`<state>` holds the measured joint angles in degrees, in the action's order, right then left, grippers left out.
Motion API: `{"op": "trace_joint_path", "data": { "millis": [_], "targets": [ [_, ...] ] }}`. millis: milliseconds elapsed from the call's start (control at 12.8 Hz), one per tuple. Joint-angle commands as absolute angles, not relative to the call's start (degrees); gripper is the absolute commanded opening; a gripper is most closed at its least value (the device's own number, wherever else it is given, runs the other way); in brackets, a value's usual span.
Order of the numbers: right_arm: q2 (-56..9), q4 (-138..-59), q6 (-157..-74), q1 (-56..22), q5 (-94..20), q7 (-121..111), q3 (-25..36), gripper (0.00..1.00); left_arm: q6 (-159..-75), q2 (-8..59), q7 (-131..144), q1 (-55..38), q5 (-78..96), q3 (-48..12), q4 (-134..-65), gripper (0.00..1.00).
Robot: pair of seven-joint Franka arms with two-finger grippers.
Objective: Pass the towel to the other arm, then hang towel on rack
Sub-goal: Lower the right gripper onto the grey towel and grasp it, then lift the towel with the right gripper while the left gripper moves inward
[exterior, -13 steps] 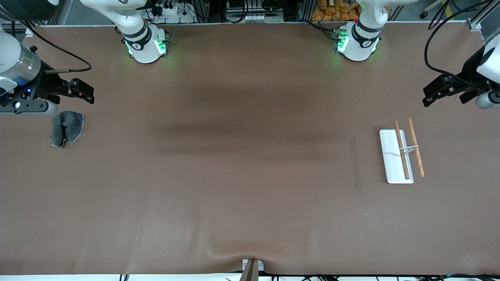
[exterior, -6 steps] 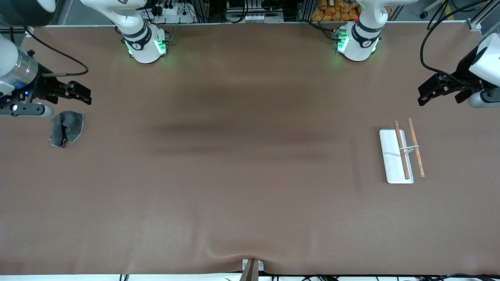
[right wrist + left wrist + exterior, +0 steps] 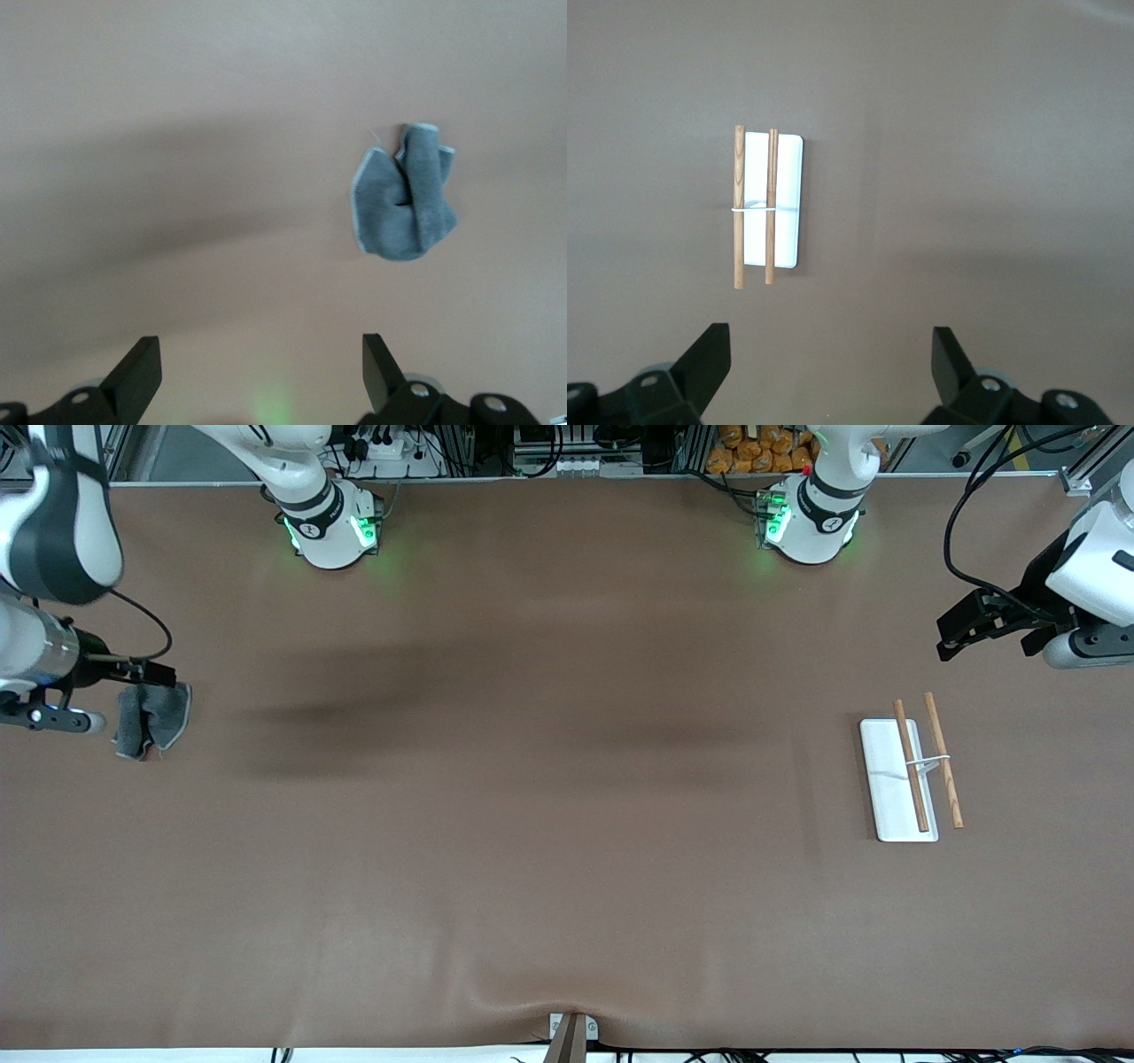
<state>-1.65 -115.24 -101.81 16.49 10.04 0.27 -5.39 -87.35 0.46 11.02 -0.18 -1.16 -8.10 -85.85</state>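
The towel (image 3: 158, 719), a crumpled dark grey cloth with a pale edge, lies on the brown table at the right arm's end; it also shows in the right wrist view (image 3: 406, 205). My right gripper (image 3: 165, 677) hangs open over the towel's edge that is farther from the front camera, with nothing between its fingers (image 3: 135, 372). The rack (image 3: 911, 778), a white plate with two wooden rods and a wire crosspiece, sits at the left arm's end and shows in the left wrist view (image 3: 769, 209). My left gripper (image 3: 983, 642) is open and empty in the air, off to the side of the rack (image 3: 831, 359).
Both arm bases (image 3: 332, 527) (image 3: 811, 522) with green lights stand along the table's edge farthest from the front camera. A small metal clamp (image 3: 571, 1035) sits at the nearest edge. A black cable (image 3: 961, 531) loops above the left gripper.
The right arm has swung and its gripper has come down but is still well above the table. The left gripper has hardly moved.
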Motion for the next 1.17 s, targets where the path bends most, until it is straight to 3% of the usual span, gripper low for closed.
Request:
{"op": "trace_joint_path", "data": {
  "millis": [0,702,859,937,1093],
  "targets": [
    [-6.2,-117.9,-107.4,24.4,12.9,-6.5,-6.4,1.0,-87.8,0.4,10.3,-0.1,-0.6,-8.3,-86.3,1.0],
    [-21.4,-117.9,-128.1,35.4,22.7,-15.6,-6.4,1.0,-89.2,1.8,10.4,-0.3,-0.6,-8.3,-87.5,1.0],
    [-24.7,-117.9,-134.1,37.9,22.7,-20.5,-6.3,0.83,-91.0,3.4,10.9,-0.7,-0.6,-8.8,-87.4,1.0],
    [-25.9,-117.9,-135.6,39.0,22.7,-21.5,-6.4,0.68,-91.6,4.1,11.0,-0.8,-0.5,-9.1,-87.4,1.0],
    [-26.5,-117.9,-135.6,39.3,22.7,-21.6,-6.4,0.27,-92.4,5.0,11.0,-0.9,-0.5,-9.2,-87.4,1.0]
  ]
}}
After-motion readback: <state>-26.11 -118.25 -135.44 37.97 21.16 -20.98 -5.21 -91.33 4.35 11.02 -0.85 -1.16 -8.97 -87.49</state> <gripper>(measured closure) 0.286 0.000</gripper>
